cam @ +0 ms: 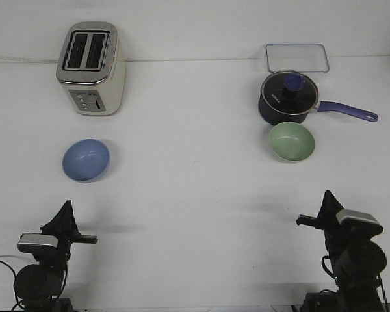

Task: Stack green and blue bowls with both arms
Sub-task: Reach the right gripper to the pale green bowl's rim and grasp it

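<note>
- Green bowl [291,142] on the white table [195,214], right side, just in front of the navy saucepan [288,98], upright.
- Blue bowl [86,160] on the left side, in front of the cream toaster [91,69], well apart from the green one.
- Left gripper [66,212] low at the near edge, holding nothing; jaws shut.
- Right gripper [327,201] likewise, holding nothing; jaws shut.
- Clear lidded tray [297,57] behind the saucepan.

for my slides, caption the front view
Left arm waits, right arm moves; blue bowl left, green bowl right, not yet stacked.
</note>
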You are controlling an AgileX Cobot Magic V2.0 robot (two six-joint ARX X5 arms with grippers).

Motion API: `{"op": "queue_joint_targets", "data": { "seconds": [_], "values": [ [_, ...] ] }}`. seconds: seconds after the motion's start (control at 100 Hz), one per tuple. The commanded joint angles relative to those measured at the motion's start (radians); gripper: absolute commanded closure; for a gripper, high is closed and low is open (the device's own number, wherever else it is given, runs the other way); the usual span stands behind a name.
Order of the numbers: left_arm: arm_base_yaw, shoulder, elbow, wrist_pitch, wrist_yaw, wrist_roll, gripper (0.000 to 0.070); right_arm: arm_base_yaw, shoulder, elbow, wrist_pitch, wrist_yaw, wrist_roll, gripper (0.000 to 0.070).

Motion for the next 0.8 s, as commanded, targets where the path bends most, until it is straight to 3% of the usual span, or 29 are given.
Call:
{"op": "queue_joint_targets", "data": {
  "seconds": [0.0, 0.04, 0.13, 0.17, 0.52, 0.79],
  "values": [
    [-0.001, -0.001, -0.019, 0.01, 0.005, 0.001, 0.0686, -0.001, 0.131, 0.109, -0.069, 0.0, 0.018, 0.0669],
    [-0.001, -0.001, -0.019, 0.01, 0.005, 0.001, 0.0686, -0.001, 0.203, 0.169, -0.105, -0.002, 0.008, 0.0545],
    [-0.001, -0.001, -0.019, 0.01, 0.005, 0.001, 0.0685, -0.001, 0.367, 0.296, -0.171, -0.004, -0.016, 0.0125],
    [-0.001, -0.001, -0.019, 0.01, 0.005, 0.001, 0.0685, -0.001, 0.436, 0.347, -0.189, -0.01, -0.033, 0.004],
    [-0.001, -0.001, -0.019, 0.01, 0.005, 0.001, 0.0686, -0.053, 1.013, 0.746, -0.259, -0.014, -0.116, 0.0044],
    [-0.001, -0.001, -0.019, 0.01, 0.005, 0.001, 0.0686, -0.093, 1.343, 0.921, -0.277, -0.014, -0.153, 0.0045]
  ]
}}
